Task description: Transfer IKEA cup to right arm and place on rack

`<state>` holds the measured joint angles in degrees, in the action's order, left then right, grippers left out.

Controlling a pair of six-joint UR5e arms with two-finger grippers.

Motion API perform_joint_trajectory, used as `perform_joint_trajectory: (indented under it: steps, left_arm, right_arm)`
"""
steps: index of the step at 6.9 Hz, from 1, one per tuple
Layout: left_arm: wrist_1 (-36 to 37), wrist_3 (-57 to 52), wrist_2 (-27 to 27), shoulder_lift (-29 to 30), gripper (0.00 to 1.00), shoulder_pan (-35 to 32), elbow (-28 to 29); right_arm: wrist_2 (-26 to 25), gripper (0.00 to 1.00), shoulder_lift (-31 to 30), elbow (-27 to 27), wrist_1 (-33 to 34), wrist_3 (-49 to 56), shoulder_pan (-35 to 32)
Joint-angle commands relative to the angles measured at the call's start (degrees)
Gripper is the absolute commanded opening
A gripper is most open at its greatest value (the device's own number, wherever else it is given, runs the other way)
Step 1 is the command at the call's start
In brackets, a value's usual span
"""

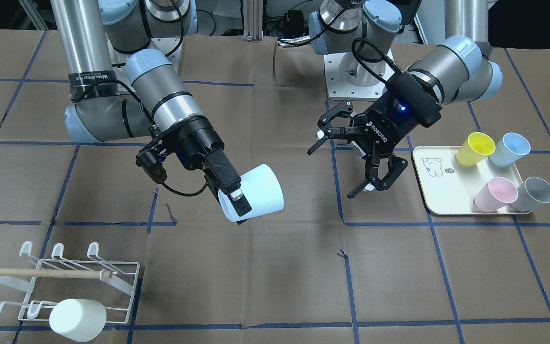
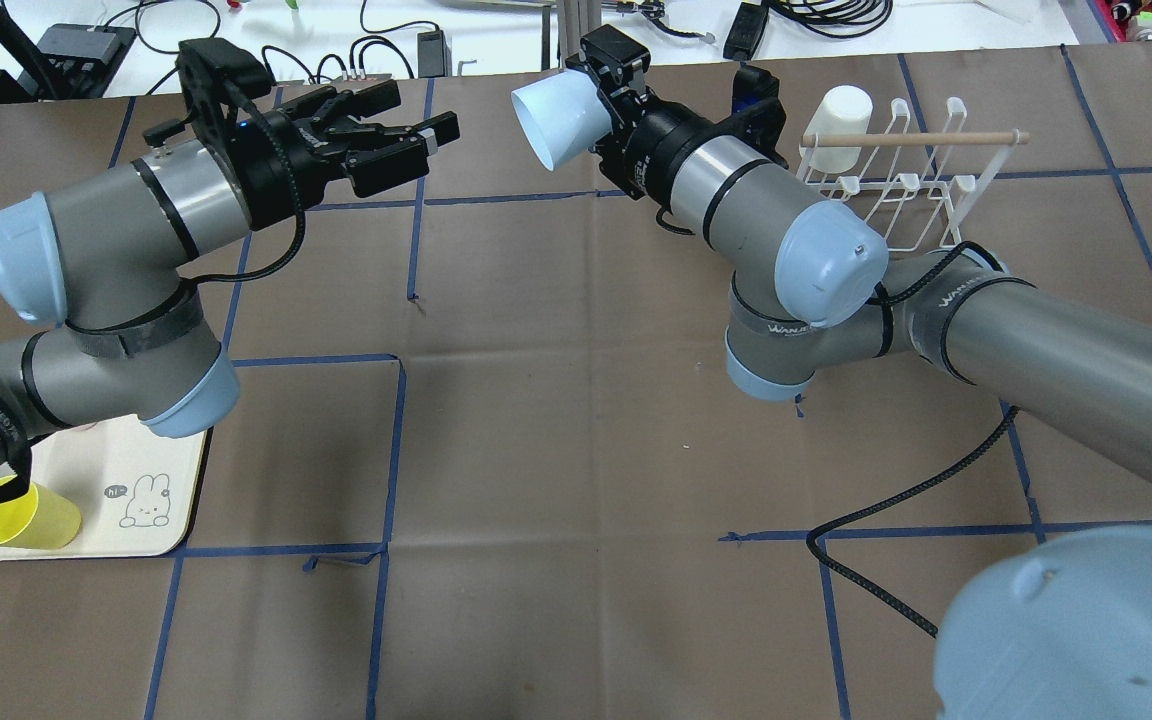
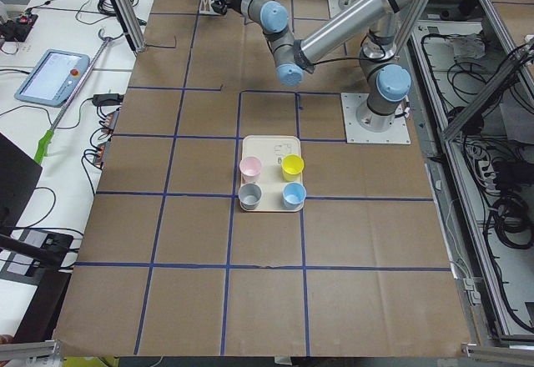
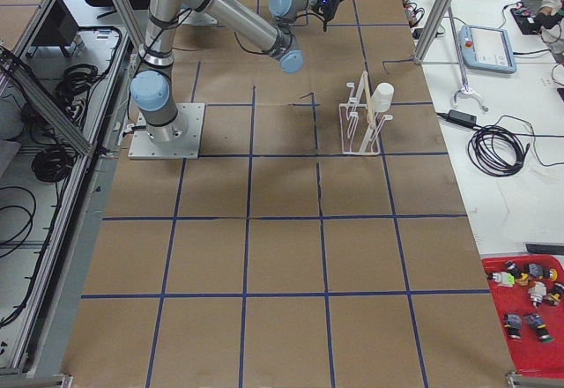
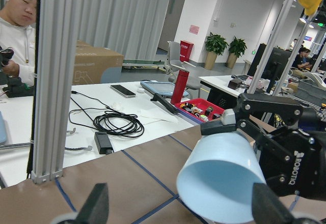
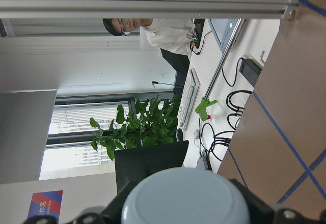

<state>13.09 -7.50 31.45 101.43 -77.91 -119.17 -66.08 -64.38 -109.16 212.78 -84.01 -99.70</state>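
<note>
**IKEA cup (image 1: 258, 191) in the right gripper (image 1: 237, 206)**

It clamps the pale blue cup's base above the table (image 1: 275, 286), mouth facing the left gripper (image 2: 426, 108), which is spread wide and clear of it. The rack (image 1: 41, 273) stands well apart, a white cup (image 1: 77, 319) seemingly on one prong.

The right hand (image 1: 240, 210) grips the pale blue cup (image 1: 263, 191) aloft; the left hand (image 1: 331, 173) hangs open.

In the overhead view, the left arm (image 2: 106, 330) hides most of the tray (image 2: 176, 480); we see the yellow cup (image 2: 24, 515) and part of a blue one on it. In the right wrist view, the lower edge cuts off the IKEA cup (image 6: 186, 196). In the left wrist view, it cuts off the fingers (image 5: 97, 206) of the left pincer (image 5: 181, 211).
</note>
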Motion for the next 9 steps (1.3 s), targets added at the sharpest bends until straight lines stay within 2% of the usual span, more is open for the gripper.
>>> perform_joint_trajectory:
  steps: [1, 2, 3, 4, 6, 7, 8, 9]
  left_arm:
    - [-7.5, 0.0, 5.1, -1.3, 0.99, 2.3, 0.5]
    - [-12.7, 0.0, 14.4, -2.5, 0.99, 2.2, 1.1]
    - [-19.5, 0.0, 23.7, -2.6, 0.99, 1.6, 4.1]
    - [-28.1, 0.1, 27.0, -2.5, 0.99, 1.5, 7.3]
    - [-45.0, 0.1, 40.5, -1.6, 0.99, -2.8, 15.0]
    - [-56.1, 0.2, 45.9, -1.8, 0.99, -4.9, 18.3]
    - [-67.2, 0.2, 48.9, -2.7, 0.99, -5.4, 21.4]
    - [-79.7, 0.4, 51.5, -3.1, 0.99, -5.5, 25.4]
  right_arm:
    - [0.3, 0.32, 0.7, 0.4, -0.1, 17.0, 5.1]
    - [0.3, 0.3, 0.7, 0.6, -0.1, 25.5, 7.7]
    - [0.3, 0.24, 0.7, 1.8, -0.1, 31.5, 9.9]
    - [0.3, 0.19, 0.7, 3.1, -0.1, 40.1, 11.3]
    - [0.2, 0.17, 0.7, 3.2, 0.0, 60.3, 14.3]
    - [0.1, 0.17, 0.8, 3.2, -0.1, 70.0, 17.1]
    - [0.2, 0.14, 0.8, 3.3, -0.8, 78.6, 20.1]
    - [0.3, 0.14, 1.3, 3.3, -1.3, 82.8, 23.0]
